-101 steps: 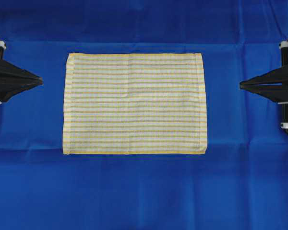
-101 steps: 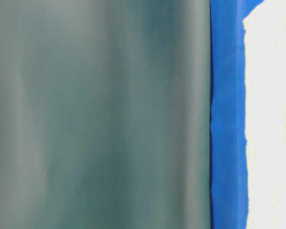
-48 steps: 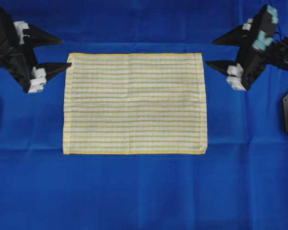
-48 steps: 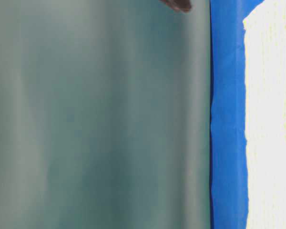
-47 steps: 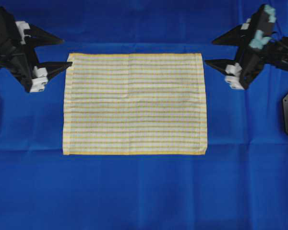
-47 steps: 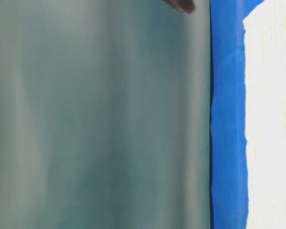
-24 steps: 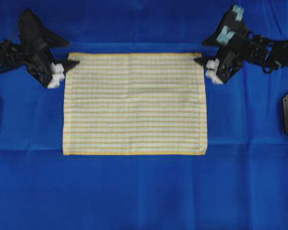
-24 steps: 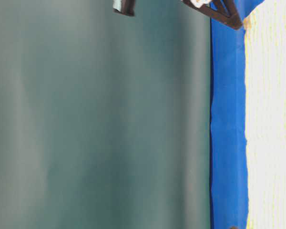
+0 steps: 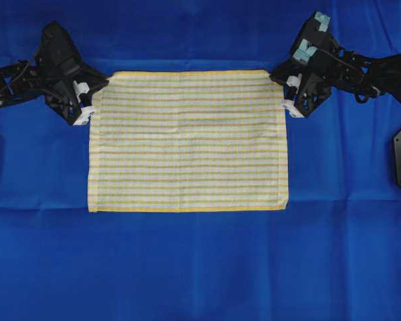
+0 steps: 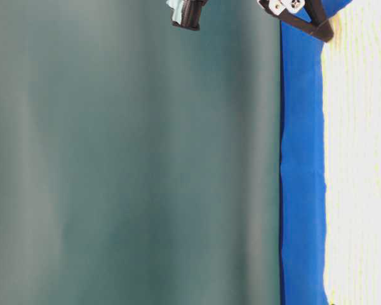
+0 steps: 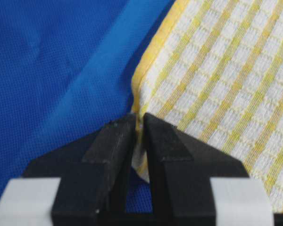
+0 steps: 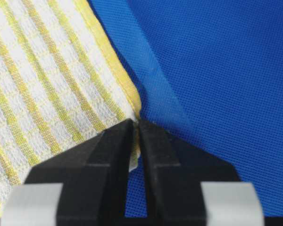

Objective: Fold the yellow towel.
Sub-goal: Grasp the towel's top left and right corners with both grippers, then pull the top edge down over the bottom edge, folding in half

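- Overhead view: yellow towel lies spread flat on the blue sheet, long edges running left-right, near the middle of the view. Its 2 upper corners are drawn slightly inward, so the top edge looks shorter than the bottom one.
- Overhead view: left gripper sits at the towel's upper-left corner, arm coming in from the left edge. Right gripper sits at the upper-right corner, arm coming in from the right edge. Both tips touch the cloth; jaw gap too small to read from here.
- Table-level view: mostly a blurred grey-green backdrop. A blue strip of sheet runs down the right, with the towel as an overexposed pale area at the far right edge. 2 black gripper parts show at the top, 1 touching the towel edge; cannot tell which arm they belong to.
- Left wrist view: the left gripper's 2 black fingers are pressed together with the towel's yellow hem corner pinched between them. Cloth rises from the sheet into the jaws. Towel fills the right of the view, sheet the left.
- Right wrist view: the right gripper's fingers are closed on the yellow hem corner, a sliver of cloth showing in the slit. Towel on the left, sheet on the right.
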`<move>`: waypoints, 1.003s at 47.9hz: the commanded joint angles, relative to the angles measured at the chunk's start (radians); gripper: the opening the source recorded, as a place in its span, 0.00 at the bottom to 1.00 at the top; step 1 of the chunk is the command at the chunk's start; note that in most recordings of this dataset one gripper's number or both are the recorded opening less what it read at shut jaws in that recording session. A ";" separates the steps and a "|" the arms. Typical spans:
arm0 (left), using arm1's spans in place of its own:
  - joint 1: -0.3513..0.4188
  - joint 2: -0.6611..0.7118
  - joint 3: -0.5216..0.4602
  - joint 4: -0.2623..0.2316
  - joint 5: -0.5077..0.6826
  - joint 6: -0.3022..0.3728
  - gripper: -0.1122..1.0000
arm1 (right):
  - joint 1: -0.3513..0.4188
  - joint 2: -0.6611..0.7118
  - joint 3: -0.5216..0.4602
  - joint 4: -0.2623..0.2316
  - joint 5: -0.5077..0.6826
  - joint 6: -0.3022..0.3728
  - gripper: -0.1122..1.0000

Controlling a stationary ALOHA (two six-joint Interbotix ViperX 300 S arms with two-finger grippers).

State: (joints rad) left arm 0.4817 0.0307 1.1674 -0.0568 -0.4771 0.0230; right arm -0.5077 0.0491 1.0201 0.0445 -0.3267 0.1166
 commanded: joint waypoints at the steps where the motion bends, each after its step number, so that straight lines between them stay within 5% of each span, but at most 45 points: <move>1: 0.006 -0.002 -0.003 -0.002 0.005 -0.002 0.15 | 0.002 -0.008 -0.006 0.003 -0.008 -0.002 0.16; 48: -0.021 -0.265 0.000 -0.002 0.178 -0.005 0.15 | 0.034 -0.225 0.018 0.003 0.107 -0.002 0.16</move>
State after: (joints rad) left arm 0.4725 -0.2194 1.1720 -0.0568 -0.2976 0.0215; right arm -0.4801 -0.1580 1.0446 0.0445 -0.2163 0.1166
